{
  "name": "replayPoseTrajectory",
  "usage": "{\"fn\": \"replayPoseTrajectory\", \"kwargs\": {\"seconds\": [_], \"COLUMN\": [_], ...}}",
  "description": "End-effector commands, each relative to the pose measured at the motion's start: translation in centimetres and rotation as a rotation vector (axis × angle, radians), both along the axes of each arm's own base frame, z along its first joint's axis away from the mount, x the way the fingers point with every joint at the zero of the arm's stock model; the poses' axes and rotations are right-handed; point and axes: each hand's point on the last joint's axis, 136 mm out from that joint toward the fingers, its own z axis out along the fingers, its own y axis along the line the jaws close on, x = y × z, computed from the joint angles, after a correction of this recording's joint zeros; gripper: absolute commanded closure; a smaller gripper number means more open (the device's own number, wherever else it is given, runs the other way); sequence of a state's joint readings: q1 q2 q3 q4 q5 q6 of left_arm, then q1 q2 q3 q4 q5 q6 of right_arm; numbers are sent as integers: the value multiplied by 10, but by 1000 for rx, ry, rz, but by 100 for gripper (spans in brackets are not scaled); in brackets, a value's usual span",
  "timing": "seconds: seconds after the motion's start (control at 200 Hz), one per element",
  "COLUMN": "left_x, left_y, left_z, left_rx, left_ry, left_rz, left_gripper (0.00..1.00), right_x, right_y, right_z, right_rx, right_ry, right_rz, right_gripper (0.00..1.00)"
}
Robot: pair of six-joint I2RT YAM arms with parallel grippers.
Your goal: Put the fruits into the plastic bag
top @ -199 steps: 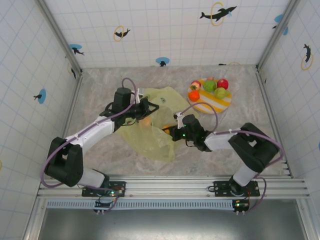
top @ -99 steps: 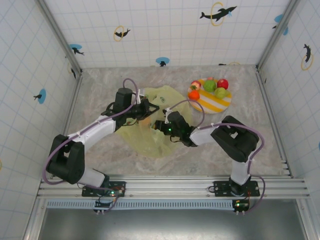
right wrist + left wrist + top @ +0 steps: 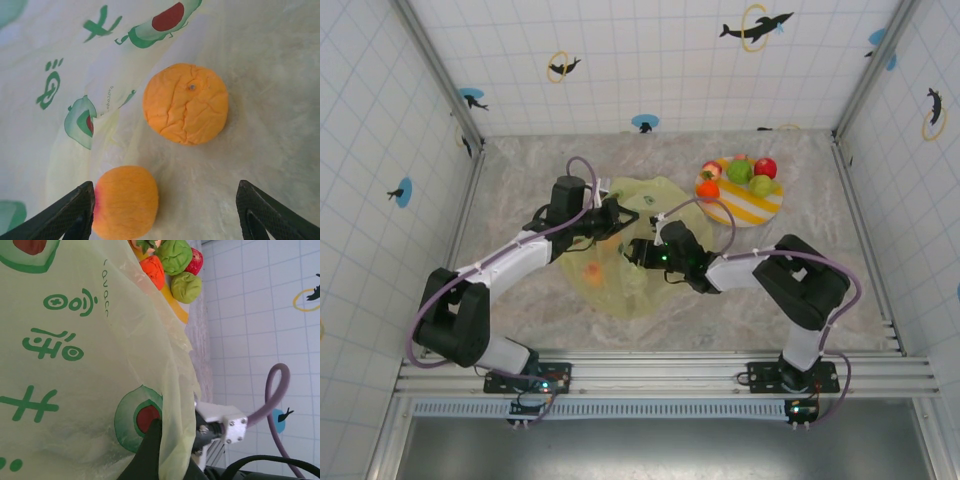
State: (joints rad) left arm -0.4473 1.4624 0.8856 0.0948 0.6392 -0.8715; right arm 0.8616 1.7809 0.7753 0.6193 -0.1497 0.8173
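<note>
1. Looking down from the top view, you have the left tool (image 3: 610,219) clenched on the raised edge of the plastic bag (image 3: 625,292). The bag lies on the bench (image 3: 520,180) between the two arms. The right tool (image 3: 638,250) sits at the bag's mouth. Two orange fruits show through the film. The other fruits (image 3: 740,172) wait on the striped plate (image 3: 757,211), well apart to the right.
2. From the left wrist, a dark finger (image 3: 149,447) pinches a fold of the plastic bag (image 3: 75,355), so that grip looks sound. The plate's fruits (image 3: 172,255) sit beyond the bag's edge.
3. From the right wrist, the right tool (image 3: 165,186) is released, its fingers (image 3: 75,212) spread wide with nothing between them. Two orange fruits lie on the film. One (image 3: 125,201) is just beside a finger and the other (image 3: 186,103) is farther ahead.
4. You look to be between deliveries, with two fruits bagged and most left on the plate. The next move calls for backing the right tool out without snagging the film, then reaching for the plate. The left pinch holds the mouth open, so do not release it.
</note>
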Motion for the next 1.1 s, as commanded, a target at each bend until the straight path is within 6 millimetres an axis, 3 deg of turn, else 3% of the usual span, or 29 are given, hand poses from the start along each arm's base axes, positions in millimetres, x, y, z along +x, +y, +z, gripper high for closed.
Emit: {"fn": "replayPoseTrajectory", "kwargs": {"seconds": [0.0,0.275,0.485,0.626,0.691,0.911,0.986,1.096], "left_x": [10,27,31,30,30,30,31,31], "left_y": [4,44,56,60,61,62,62,63], "left_z": [5,-10,-16,-20,-22,-24,-23,-23], "left_rx": [15,72,91,110,115,117,117,118], "left_ry": [-43,-34,-30,-30,-25,-19,-18,-20], "left_rz": [13,139,170,180,182,181,183,186], "left_gripper": [100,100,100,100,100,100,100,100], "right_x": [-5,-20,-27,-19,-14,-26,-21,1], "right_y": [-17,-59,-86,-109,-115,-101,-108,-130], "right_z": [0,-7,-3,5,12,46,62,89], "right_rx": [-101,-445,-673,-791,-782,-523,-472,-408], "right_ry": [-63,-210,-260,-258,-252,-282,-293,-315], "right_rz": [21,155,303,285,241,308,295,194], "right_gripper": [27,32,33,34,34,34,33,31]}}
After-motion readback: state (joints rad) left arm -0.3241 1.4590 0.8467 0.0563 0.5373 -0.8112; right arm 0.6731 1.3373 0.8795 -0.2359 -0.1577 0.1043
